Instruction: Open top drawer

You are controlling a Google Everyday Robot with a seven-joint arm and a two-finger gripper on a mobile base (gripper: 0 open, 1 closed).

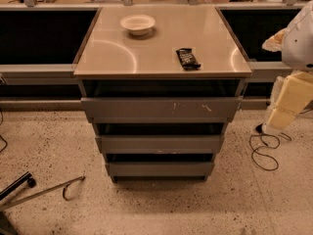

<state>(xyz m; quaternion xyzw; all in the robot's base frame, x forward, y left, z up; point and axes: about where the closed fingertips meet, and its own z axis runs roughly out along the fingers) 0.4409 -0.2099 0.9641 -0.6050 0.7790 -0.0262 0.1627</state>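
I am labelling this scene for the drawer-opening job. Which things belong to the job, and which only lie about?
For the job: top drawer; robot arm at the right edge, its gripper not in view.
Lying about: white bowl, small black object, middle drawer, bottom drawer, floor cable.

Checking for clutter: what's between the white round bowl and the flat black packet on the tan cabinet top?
Nothing; camera view shows bare cabinet top between bowl and packet; gripper at right edge.
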